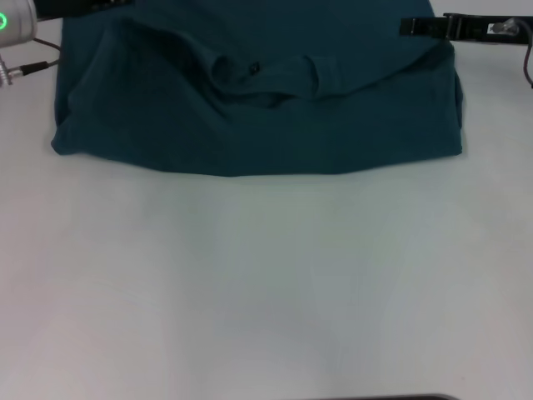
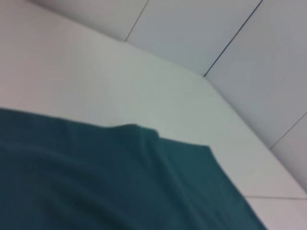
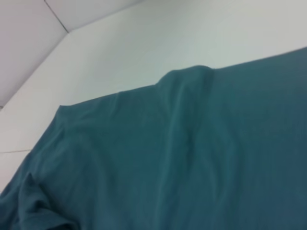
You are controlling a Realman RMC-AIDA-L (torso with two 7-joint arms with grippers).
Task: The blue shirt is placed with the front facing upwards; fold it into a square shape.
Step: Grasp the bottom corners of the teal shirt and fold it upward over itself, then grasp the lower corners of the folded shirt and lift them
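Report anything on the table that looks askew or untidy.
The blue shirt is folded but rumpled: its collar lies bunched amid ridges across the top layer, and the near edge bows instead of running straight. Nothing looks spilled or damaged.

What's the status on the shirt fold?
Both arms at far shirt edge, left, right. Blue shirt partly folded, collar showing. Nothing blocking.

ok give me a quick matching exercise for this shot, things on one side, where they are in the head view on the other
Things:
1. blue shirt
2. collar
3. left gripper
4. right gripper

Places:
A. far right corner of the shirt
B. spread across the far half of the table
C. top left corner of the view
D. middle of the shirt

Pairs: 1-B, 2-D, 3-C, 4-A
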